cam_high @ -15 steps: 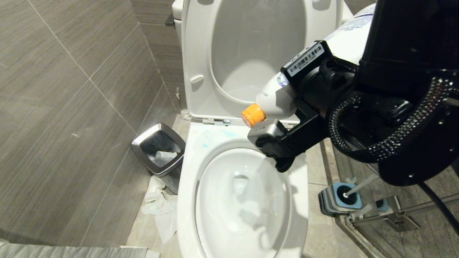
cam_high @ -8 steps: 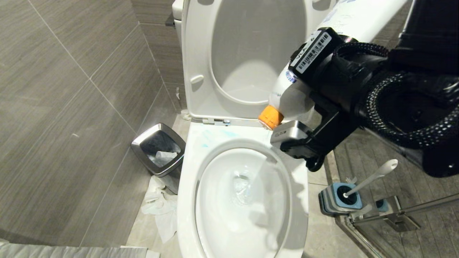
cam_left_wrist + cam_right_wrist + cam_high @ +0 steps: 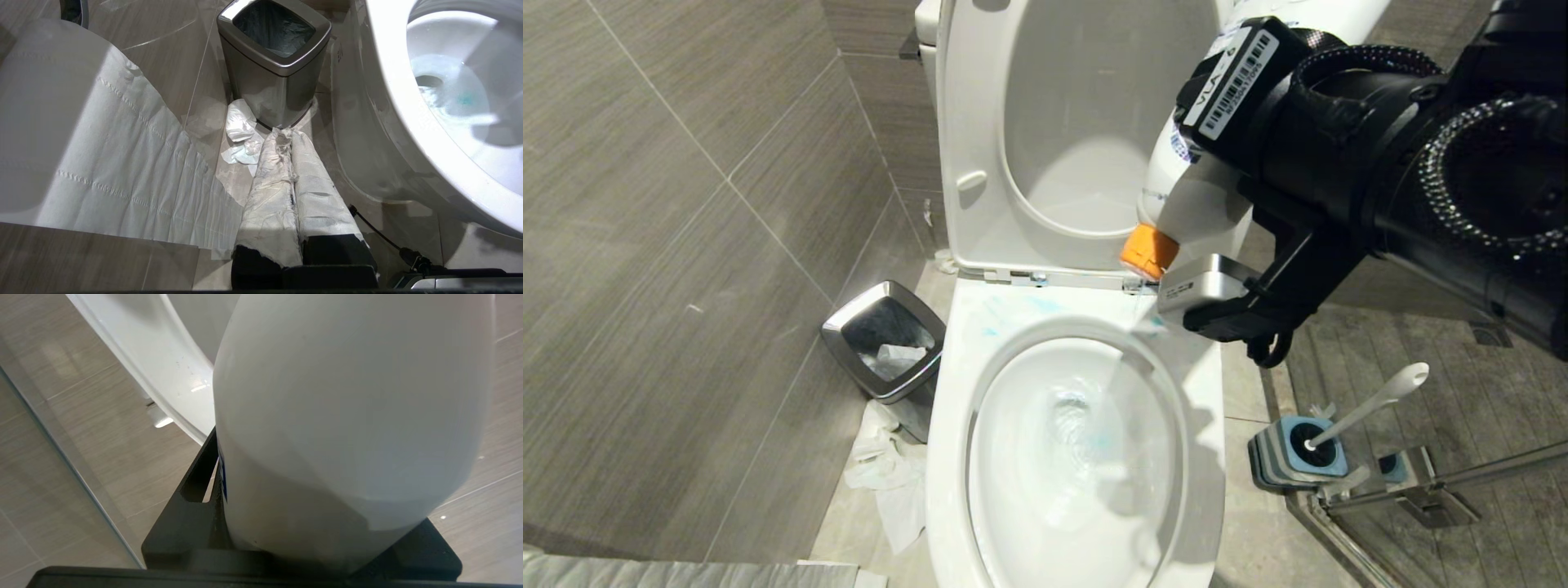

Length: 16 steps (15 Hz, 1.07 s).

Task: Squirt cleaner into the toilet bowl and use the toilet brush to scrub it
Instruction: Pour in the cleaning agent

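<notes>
You've got the steel bin (image 3: 884, 339) left of the toilet bowl (image 3: 947, 457), crumpled paper (image 3: 886, 474) on the floor beside it. Left gripper (image 3: 288, 141) is pressed together, paper-wrapped, low near the bin. Cleaner (image 3: 1098, 441) tints the bowl water blue. Right gripper (image 3: 1217, 220) pinches the white bottle (image 3: 1192, 196), orange cap (image 3: 1147, 251) tipped down over the bowl's back rim. Toilet brush (image 3: 1372, 404) sits in its holder (image 3: 1290, 453), far right.

A: Where's the large white ceramic toilet bowl (image 3: 947, 457)?

B: Centre. The square steel-rimmed bin (image 3: 885, 335) stands just left of it, crumpled white tissue (image 3: 886, 474) before the bin.

A: And the long white-handled toilet brush (image 3: 1372, 404)?

B: Right, in its square blue-and-grey holder (image 3: 1278, 457).
</notes>
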Tool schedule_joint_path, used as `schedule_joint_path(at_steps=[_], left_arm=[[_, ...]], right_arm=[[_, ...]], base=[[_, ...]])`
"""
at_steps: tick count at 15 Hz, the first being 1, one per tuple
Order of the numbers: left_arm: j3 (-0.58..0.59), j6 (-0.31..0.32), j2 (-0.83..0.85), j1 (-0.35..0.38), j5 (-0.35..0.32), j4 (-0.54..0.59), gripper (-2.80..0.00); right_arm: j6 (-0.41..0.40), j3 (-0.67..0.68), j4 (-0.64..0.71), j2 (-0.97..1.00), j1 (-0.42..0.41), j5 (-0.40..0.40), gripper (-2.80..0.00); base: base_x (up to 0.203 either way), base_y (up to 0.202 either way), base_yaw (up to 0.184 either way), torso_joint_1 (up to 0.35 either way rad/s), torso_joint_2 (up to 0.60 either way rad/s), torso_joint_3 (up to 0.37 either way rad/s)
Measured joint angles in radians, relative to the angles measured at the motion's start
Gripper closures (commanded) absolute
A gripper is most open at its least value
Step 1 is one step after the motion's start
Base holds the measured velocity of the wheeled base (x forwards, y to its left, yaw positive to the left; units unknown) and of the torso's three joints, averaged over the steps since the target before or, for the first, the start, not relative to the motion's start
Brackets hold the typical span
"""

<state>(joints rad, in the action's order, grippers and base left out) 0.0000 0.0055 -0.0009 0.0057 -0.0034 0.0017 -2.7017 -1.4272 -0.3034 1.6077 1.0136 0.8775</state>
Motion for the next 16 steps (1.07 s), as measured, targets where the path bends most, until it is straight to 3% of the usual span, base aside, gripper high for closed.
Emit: schedule_joint_path(at_steps=[9, 16], left_arm=[[0.0, 0.0, 0.0, 0.0, 0.0, 0.0, 0.0], [0.0, 0.0, 0.0, 0.0, 0.001, 0.0, 0.0]], right_arm=[[0.045, -0.003, -0.009, 0.009, 0.0, -0.004, 0.0], [0.218, 0.002, -0.008, 0.032, 0.0, -0.008, 0.0]], base=[[0.0, 0.0, 0.0, 0.0, 0.0, 0.0], [0.0, 0.0, 0.0, 0.0, 0.0, 0.0]])
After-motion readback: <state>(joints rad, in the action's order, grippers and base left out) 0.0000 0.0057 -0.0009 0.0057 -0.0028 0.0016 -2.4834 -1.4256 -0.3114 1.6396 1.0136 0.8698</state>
